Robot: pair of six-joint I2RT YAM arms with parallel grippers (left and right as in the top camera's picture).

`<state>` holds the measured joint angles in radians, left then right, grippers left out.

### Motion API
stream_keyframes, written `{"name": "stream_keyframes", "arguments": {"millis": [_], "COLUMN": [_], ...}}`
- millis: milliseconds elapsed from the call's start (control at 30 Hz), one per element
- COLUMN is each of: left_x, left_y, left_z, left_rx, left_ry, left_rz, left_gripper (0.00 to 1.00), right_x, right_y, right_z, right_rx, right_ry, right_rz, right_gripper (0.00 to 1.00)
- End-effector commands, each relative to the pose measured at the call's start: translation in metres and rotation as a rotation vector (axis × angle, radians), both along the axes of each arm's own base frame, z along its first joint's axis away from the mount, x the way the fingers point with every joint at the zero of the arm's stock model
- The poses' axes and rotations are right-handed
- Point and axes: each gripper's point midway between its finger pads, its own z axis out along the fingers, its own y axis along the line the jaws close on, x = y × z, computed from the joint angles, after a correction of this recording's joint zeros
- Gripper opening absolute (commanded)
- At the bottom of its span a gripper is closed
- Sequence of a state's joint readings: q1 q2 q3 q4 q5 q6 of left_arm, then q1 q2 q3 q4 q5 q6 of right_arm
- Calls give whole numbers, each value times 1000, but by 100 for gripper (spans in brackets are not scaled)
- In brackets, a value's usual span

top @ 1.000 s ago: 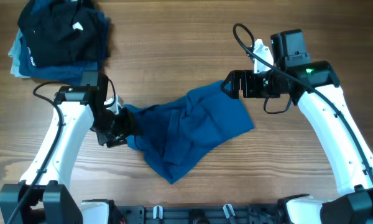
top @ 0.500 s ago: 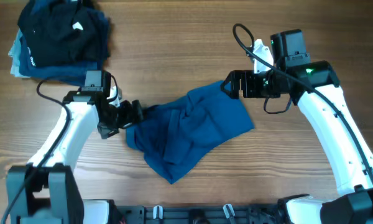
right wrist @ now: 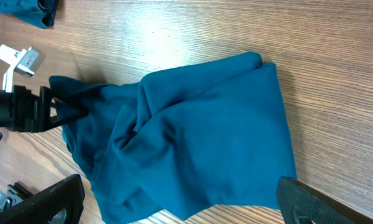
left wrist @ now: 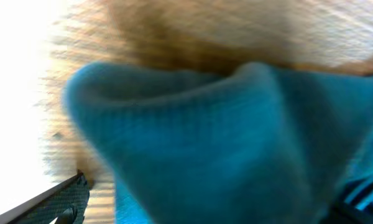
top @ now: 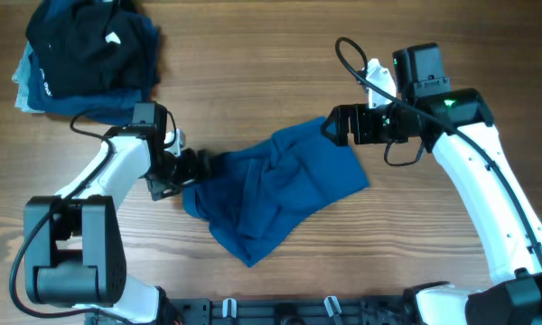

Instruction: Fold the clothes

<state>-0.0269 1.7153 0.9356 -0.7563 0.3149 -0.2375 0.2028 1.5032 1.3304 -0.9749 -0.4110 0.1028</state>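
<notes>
Plainly the left gripper (top: 191, 168) jaws sit open by the clothes (top: 271, 190) at their left edge (right gripper (top: 329, 127) jaws wide, above them).

A wooden counter (top: 280, 63) is filling every view, its brown grain running from nine o'clock to three o'clock in the overhead picture. Light is glaring off the boards near twelve o'clock in the right wrist view and is washing the left wrist view's nine o'clock edge to white.
</notes>
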Motion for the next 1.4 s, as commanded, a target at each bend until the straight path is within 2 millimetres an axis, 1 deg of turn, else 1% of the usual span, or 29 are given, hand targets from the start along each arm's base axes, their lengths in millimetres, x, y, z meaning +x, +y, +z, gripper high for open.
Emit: {"name": "stream_keyframes", "arguments": {"millis": [0, 67, 100, 233, 267, 333, 367, 400, 433, 467, 567, 633, 700, 733, 767, 800, 900, 933, 1033, 1067, 1167, 1233, 1300, 1367], "left_x": [-10, -12, -16, -28, -32, -34, -35, -35, -35, -35, -31, -24, -15, -8, -4, 5, 28, 39, 57, 65, 79, 86, 90, 94], "left_y": [-23, -35, -43, -59, -63, -68, -69, -69, -69, -69, -69, -62, -40, -28, -23, -13, 5, 17, 30, 34, 36, 31, 25, 16], "left_z": [-15, -16, -17, -23, -25, -25, -25, -25, -25, -25, -21, -12, -1, 9, 15, 26, 50, 61, 77, 86, 110, 126, 133, 136], "left_rx": [-114, -144, -166, -163, -162, -162, -163, -162, -162, -162, -153, -109, 17, 74, 95, 134, 162, 182, 200, 200, 198, 195, 184, 164], "left_ry": [28, 24, 27, 52, 61, 63, 63, 65, 65, 64, 62, 58, 71, 65, 60, 41, -10, -43, -97, -121, -166, -196, -213, -221], "left_rz": [-69, -92, -113, -140, -138, -155, -161, -159, -159, -158, -139, -128, -70, -56, -49, -31, 16, 23, 58, 70, 76, 68, 81, 109], "left_gripper": [100, 100, 98, 94, 82, 64, 46, 34, 16, 4, 4, 4, 4, 4, 4, 4, 4, 4, 4, 4, 4, 4, 4, 4], "right_x": [-1, -1, -1, -1, -1, -2, -2, -2, -2, -2, -2, -3, -4, -4, -4, -4, -4, -4, -3, -4, -3, -2, -1, -1], "right_y": [3, 3, 3, 3, 3, 2, 2, 2, 2, 2, 2, 2, 2, 2, 2, 2, 0, -1, -1, -1, 0, 0, 0, 0], "right_z": [7, 7, 7, 7, 7, 7, 6, 6, 6, 6, 6, 6, 5, 5, 5, 5, 4, 4, 4, 4, 4, 4, 3, 0], "right_rx": [12, 12, 12, 11, 11, 11, 10, 10, 10, 10, 10, 10, 8, 8, 7, 8, -2, -7, -7, -7, -7, -4, -3, -4], "right_ry": [-27, -28, -28, -25, -24, -21, -21, -20, -19, -19, -19, -16, -11, -10, -10, -10, -11, -12, -12, -12, -13, -15, -10, 0], "right_rz": [25, 26, 25, 25, 25, 25, 25, 25, 25, 25, 25, 25, 25, 25, 25, 25, 21, 20, 20, 20, 20, 18, 12, 11], "right_gripper": [100, 100, 100, 99, 100, 100, 100, 100, 100, 100, 100, 100, 100, 100, 100, 100, 100, 100, 100, 100, 100, 100, 99, 100]}}
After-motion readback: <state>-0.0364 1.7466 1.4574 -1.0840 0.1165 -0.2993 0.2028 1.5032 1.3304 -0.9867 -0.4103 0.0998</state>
